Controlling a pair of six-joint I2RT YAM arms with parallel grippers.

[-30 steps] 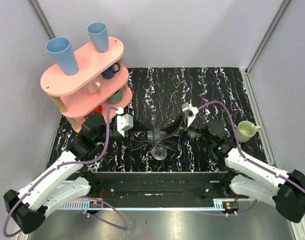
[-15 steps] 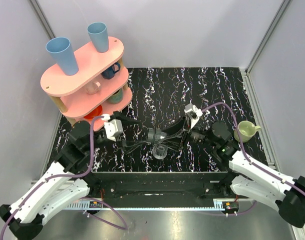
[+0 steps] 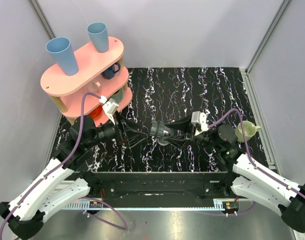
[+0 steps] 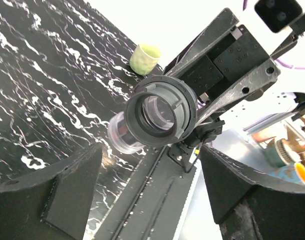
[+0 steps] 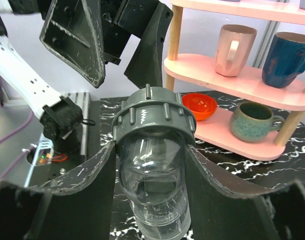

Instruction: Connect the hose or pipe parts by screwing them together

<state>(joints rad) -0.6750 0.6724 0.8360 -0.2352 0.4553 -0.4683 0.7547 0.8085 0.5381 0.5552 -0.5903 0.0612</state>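
- Pipe parts (image 3: 159, 130) hung mid-frame above the table (image 3: 192, 90): hard, light, probably slick plastic; the ribbed grey nut (image 5: 153, 117) looked the surest hold.
- Pink shelf (image 3: 84, 62) stood upper left, close to the left arm.
- Left gripper (image 3: 133, 131) faced the nut, fingers wide apart, touching nothing.
- Right gripper (image 5: 151, 150) clamped the clear tube (image 5: 152, 200).
- Green cup (image 3: 246, 131) stood far right, out of the way.

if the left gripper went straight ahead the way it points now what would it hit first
Most likely the grey nut on the clear tube held by the right gripper: in the left wrist view it sits ahead between the open fingers of the left gripper. The gap is hard to judge.
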